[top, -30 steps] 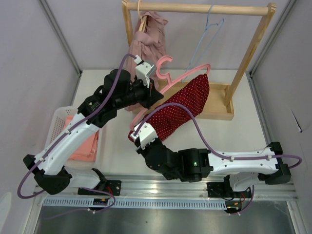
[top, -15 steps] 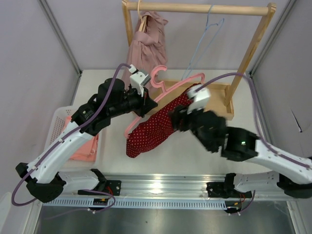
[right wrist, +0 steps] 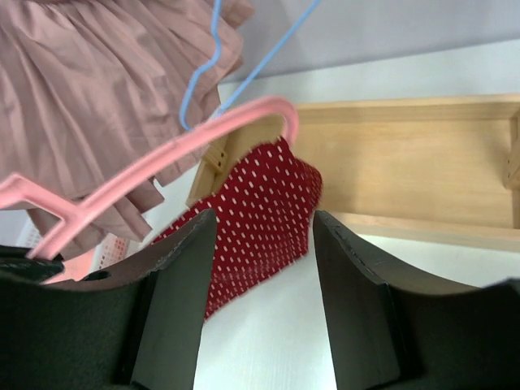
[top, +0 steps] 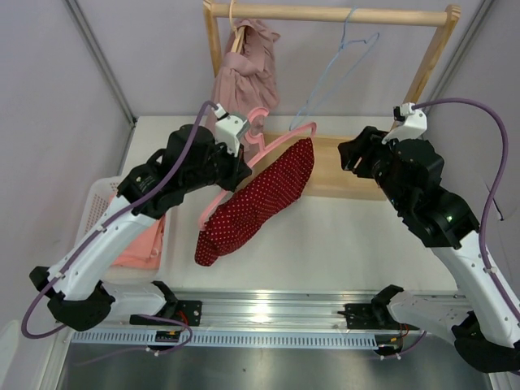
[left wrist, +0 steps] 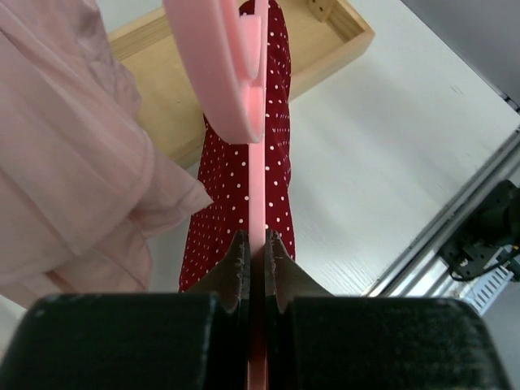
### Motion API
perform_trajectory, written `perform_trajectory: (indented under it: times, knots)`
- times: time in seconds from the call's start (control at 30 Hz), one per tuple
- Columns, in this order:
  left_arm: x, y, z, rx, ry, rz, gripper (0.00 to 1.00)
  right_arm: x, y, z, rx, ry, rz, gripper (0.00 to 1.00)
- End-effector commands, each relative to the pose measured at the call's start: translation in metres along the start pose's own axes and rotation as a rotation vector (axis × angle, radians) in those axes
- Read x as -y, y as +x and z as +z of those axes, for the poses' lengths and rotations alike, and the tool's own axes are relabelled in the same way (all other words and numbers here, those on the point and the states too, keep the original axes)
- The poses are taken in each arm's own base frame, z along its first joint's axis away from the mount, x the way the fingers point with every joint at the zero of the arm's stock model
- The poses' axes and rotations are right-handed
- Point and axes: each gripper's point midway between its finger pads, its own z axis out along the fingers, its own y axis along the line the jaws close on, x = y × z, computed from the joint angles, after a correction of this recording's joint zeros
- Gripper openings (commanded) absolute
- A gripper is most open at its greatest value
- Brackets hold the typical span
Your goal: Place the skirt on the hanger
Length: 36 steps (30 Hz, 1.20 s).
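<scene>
1. Count: two arms, two end effectors, one skirt (top: pixel 260 199) (red with white dots), one pink hanger (top: pixel 272 145), one blue hanger (top: pixel 337 69) on the rack (top: pixel 325 14), one dusty-pink garment (top: pixel 244 77) also hung on the rack, and one basket (top: pixel 96 203) at bench-left holding folded salmon cloth (top: pixel 142 240).
2. Left end effector (left wrist: pixel 252 248): jaws narrow, pinched on the pink hanger's thin edge. Hanger is tilted, its hook end near the dusty-pink garment.
3. Right end effector (right wrist: pixel 264 219): jaws wide, holding nothing. It is up by the rack's wooden base, well apart from the skirt.
4. Skirt hangs from the pink hanger, slanting down-left over the bench (top: pixel 349 236) between the two arms. Cannot tell whether its low end touches the bench.
5. Versus a second ago: the right end effector was at the skirt's low end near the front of the bench. It has since let go, opened up and swung to the right side.
6. Skirt has dropped free and now hangs only from the hanger.
7. Pink hanger has shifted left, with the left end effector's grip unchanged.
</scene>
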Motion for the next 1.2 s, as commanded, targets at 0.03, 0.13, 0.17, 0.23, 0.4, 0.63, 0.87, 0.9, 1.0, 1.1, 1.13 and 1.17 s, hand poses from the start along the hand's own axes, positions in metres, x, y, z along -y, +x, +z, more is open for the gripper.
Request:
perform_trajectory:
  times: [0.03, 0.13, 0.17, 0.23, 0.4, 0.63, 0.87, 0.9, 1.0, 1.1, 1.13, 1.17]
  knots:
    - [-0.007, -0.031, -0.014, 0.077, -0.055, 0.038, 0.0, -0.008, 0.0, -0.001, -0.032, -0.065, 0.031, 0.56]
    - [-0.004, -0.019, -0.013, 0.017, -0.033, 0.061, 0.0, -0.008, 0.002, 0.003, -0.04, -0.068, 0.029, 0.56]
    - [-0.003, -0.014, -0.013, 0.005, -0.024, 0.069, 0.0, -0.007, 0.003, 0.004, -0.042, -0.064, 0.03, 0.56]
    - [-0.002, -0.007, -0.019, 0.002, -0.016, 0.077, 0.0, -0.006, 0.004, 0.006, -0.04, -0.061, 0.029, 0.55]
    - [-0.01, 0.0, -0.024, 0.006, -0.062, 0.054, 0.0, -0.006, 0.008, 0.011, -0.052, -0.061, 0.029, 0.54]
    - [-0.015, -0.031, -0.013, 0.08, -0.116, -0.017, 0.0, -0.004, 0.009, 0.008, -0.053, -0.061, 0.038, 0.54]
    - [-0.013, -0.084, -0.002, 0.242, -0.155, -0.086, 0.0, -0.003, 0.006, 0.006, -0.049, -0.066, 0.033, 0.53]
    - [-0.016, -0.084, 0.009, 0.229, -0.176, -0.088, 0.0, -0.004, 0.006, 0.005, -0.051, -0.074, 0.031, 0.53]
    - [-0.023, -0.107, 0.018, 0.267, -0.233, -0.11, 0.0, -0.006, 0.004, 0.006, -0.05, -0.086, 0.037, 0.53]
    - [-0.021, -0.123, 0.034, 0.292, -0.231, -0.117, 0.0, -0.008, 0.004, 0.005, -0.054, -0.1, 0.035, 0.52]
    - [-0.02, -0.126, 0.04, 0.295, -0.234, -0.116, 0.0, -0.007, 0.004, 0.006, -0.054, -0.098, 0.033, 0.52]
    - [-0.018, -0.144, 0.034, 0.337, -0.226, -0.122, 0.0, -0.007, 0.003, 0.004, -0.05, -0.098, 0.031, 0.52]
